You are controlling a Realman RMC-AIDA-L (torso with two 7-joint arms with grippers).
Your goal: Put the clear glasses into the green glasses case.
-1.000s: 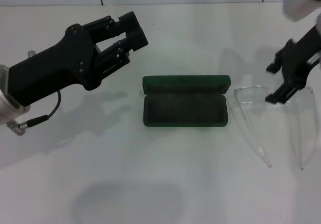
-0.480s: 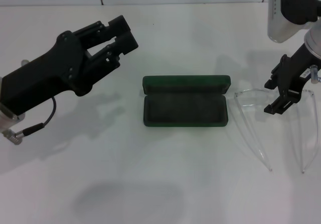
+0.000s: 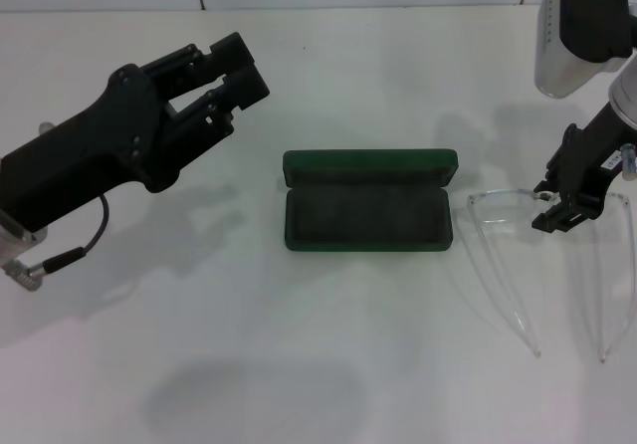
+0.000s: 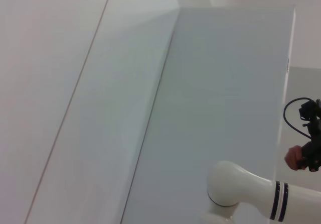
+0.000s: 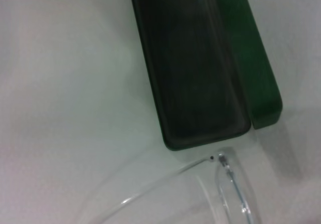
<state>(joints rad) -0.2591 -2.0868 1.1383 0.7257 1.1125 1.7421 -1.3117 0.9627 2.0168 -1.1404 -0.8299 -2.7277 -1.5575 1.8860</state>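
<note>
The right hand (image 3: 563, 212) hovers, fingers narrowly parted, over the glasses (image 3: 518, 255), the open case (image 3: 366, 213) beside it; light, slippery, flexible plastic, best pinched at the bridge.

Case (image 3: 367, 213) lies open mid-table (image 3: 328, 384), bare tabletop all around except right, where the glasses (image 3: 537, 265) sit just beside it, seemingly not touching; right gripper (image 3: 563, 205) crowds their lens.

Left tool (image 3: 234, 71) hovers open; right tool (image 3: 565, 207) points downward.
</note>
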